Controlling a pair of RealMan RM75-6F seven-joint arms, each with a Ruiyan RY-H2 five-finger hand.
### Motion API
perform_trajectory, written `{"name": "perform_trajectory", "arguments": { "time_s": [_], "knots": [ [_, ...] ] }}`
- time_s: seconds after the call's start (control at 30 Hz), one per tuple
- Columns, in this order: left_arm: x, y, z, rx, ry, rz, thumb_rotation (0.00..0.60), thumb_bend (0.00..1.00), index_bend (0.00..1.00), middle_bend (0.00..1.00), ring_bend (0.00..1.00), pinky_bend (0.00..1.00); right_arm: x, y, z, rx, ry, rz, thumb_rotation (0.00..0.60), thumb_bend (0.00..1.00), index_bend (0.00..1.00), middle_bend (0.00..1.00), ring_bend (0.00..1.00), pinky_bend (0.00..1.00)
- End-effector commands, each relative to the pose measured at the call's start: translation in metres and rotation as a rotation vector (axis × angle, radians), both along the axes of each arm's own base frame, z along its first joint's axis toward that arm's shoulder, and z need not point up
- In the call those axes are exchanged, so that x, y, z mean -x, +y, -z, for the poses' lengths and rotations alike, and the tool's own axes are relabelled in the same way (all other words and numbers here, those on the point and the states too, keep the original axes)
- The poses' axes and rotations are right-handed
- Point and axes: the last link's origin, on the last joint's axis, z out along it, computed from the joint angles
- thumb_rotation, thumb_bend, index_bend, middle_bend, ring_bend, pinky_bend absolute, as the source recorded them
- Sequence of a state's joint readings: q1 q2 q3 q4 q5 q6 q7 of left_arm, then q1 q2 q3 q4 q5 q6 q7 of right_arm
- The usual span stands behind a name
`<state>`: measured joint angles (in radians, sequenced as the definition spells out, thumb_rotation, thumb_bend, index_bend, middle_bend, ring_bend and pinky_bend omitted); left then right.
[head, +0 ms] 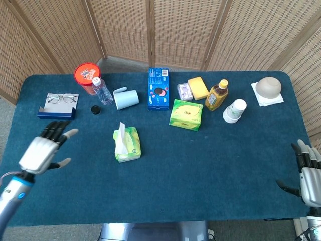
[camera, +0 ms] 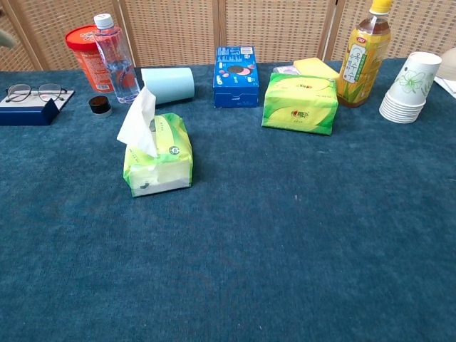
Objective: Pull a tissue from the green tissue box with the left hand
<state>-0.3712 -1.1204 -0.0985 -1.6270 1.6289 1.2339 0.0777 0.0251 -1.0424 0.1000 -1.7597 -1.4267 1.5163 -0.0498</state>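
Note:
The green tissue box (head: pixel 128 144) (camera: pixel 158 156) lies left of the table's middle, and a white tissue (head: pixel 119 141) (camera: pixel 138 122) sticks up out of its top. My left hand (head: pixel 44 148) hovers over the table well to the left of the box, fingers spread and holding nothing. At the table's front right corner my right hand (head: pixel 310 173) hangs open and empty. Neither hand shows clearly in the chest view.
Along the back stand a red tub (head: pixel 86 74), a water bottle (head: pixel 102 91), a lying blue cup (head: pixel 127 99), a blue box (head: pixel 158 89), a second green pack (head: pixel 186 115), a juice bottle (head: pixel 216 95) and stacked paper cups (head: pixel 234 111). Glasses (head: pixel 62 99) rest on a blue case at the left.

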Motion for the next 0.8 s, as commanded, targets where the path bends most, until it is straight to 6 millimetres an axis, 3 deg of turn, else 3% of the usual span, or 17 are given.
{"name": "perform_trajectory", "arguments": {
  "time_s": [0.03,0.27,0.5,0.57,0.63,0.8],
  "knots": [
    [-0.022,0.034,0.033,0.055,0.044,0.063,0.6,0.05,0.15,0.0,0.01,0.05,0.001,-0.001,-0.002,0.006,-0.002,0.005,0.6,0.0,0.0,0.0,0.0,0.0],
    [-0.068,0.07,0.077,0.055,0.126,0.169,0.6,0.05,0.15,0.0,0.01,0.05,0.004,-0.002,-0.007,0.014,-0.026,0.012,0.6,0.0,0.0,0.0,0.0,0.0],
    [-0.101,0.083,0.105,0.061,0.188,0.205,0.6,0.06,0.15,0.0,0.01,0.07,0.005,-0.002,-0.012,0.02,-0.051,0.01,0.6,0.0,0.0,0.0,0.0,0.0],
    [-0.108,0.085,0.112,0.063,0.213,0.208,0.6,0.09,0.17,0.05,0.03,0.1,0.005,-0.002,-0.014,0.023,-0.058,0.009,0.6,0.0,0.0,0.0,0.0,0.0],
    [-0.113,0.086,0.118,0.065,0.222,0.202,0.6,0.15,0.22,0.16,0.07,0.17,0.006,-0.001,-0.015,0.024,-0.062,0.009,0.6,0.0,0.0,0.0,0.0,0.0],
    [-0.121,0.088,0.129,0.056,0.249,0.205,0.6,0.28,0.4,0.39,0.25,0.53,0.006,-0.001,-0.016,0.026,-0.07,0.007,0.6,0.0,0.0,0.0,0.0,0.0]
  ]
}}
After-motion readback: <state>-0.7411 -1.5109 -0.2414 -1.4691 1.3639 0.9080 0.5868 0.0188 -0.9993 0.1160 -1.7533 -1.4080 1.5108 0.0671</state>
